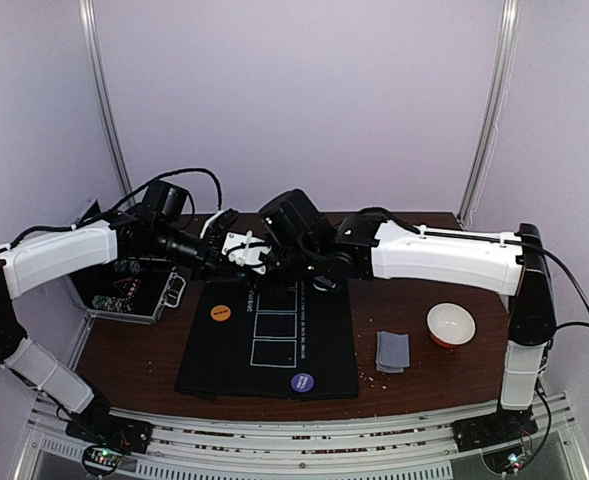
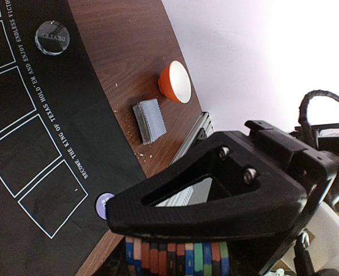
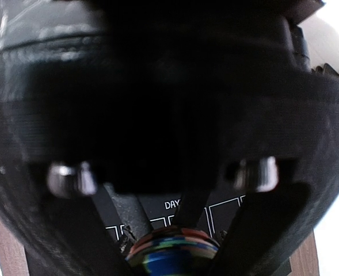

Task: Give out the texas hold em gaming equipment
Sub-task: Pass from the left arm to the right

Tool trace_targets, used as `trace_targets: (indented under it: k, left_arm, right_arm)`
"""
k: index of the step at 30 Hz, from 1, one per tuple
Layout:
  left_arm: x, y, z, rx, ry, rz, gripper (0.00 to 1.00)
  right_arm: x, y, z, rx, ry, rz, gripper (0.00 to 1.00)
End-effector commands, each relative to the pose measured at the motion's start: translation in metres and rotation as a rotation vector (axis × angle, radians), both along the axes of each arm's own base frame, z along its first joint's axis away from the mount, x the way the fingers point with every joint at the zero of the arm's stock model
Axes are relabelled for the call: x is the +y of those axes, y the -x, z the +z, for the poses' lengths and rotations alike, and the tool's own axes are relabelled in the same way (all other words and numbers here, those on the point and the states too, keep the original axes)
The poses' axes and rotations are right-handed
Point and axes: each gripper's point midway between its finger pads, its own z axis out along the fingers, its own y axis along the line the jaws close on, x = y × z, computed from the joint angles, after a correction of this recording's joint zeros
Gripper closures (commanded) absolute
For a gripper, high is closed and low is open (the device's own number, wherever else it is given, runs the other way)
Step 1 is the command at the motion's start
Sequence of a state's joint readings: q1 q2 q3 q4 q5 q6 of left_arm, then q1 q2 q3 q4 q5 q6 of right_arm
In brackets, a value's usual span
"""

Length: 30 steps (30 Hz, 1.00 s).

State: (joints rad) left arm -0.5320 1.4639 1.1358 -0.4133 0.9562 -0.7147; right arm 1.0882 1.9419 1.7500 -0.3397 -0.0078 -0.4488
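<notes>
- Top view: the left tool [image 1: 232, 250] and right tool [image 1: 276, 258] meet above the far edge of the black mat [image 1: 269, 345], hiding whatever lies between them; the cards [image 1: 393, 350] rest on the surface [image 1: 404, 295].
- Left wrist: the left tool grips a chip stack [image 2: 175, 256], which is cut off at the bottom edge beneath the right tool.
- Right wrist: the stack is blurred and half cut off; whether the right tool has clamped it cannot be told.

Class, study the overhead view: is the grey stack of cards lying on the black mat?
No, the cards lie on the bare table right of the mat, between it and the bowl.
</notes>
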Motion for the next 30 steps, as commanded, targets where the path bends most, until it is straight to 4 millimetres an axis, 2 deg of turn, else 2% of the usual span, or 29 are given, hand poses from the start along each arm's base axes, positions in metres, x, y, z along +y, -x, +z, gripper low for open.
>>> trace_targets:
  k: [1, 6, 11, 14, 21, 30]
  left_arm:
    - [-0.001, 0.005, 0.008, -0.051, 0.048, -0.032, 1.00]
    - [-0.002, 0.005, -0.006, -0.040, 0.039, -0.039, 1.00]
    - [-0.004, 0.007, -0.016, -0.031, 0.053, -0.072, 0.86]
    - [-0.003, 0.006, -0.026, -0.038, 0.040, -0.073, 0.82]
    - [0.006, 0.016, -0.077, 0.009, -0.041, -0.082, 0.82]
    - [0.037, 0.060, -0.150, 0.034, -0.157, -0.118, 0.83]
  right_arm:
    - [0.003, -0.004, 0.018, -0.003, -0.041, -0.013, 1.00]
    - [0.003, 0.001, 0.017, 0.038, -0.052, -0.014, 1.00]
    - [0.001, 0.005, 0.010, 0.096, -0.041, -0.035, 1.00]
    - [-0.004, 0.010, -0.008, 0.140, -0.021, -0.052, 1.00]
    - [-0.004, 0.029, -0.049, 0.210, -0.021, -0.076, 1.00]
    - [-0.001, 0.073, -0.120, 0.284, 0.040, -0.095, 1.00]
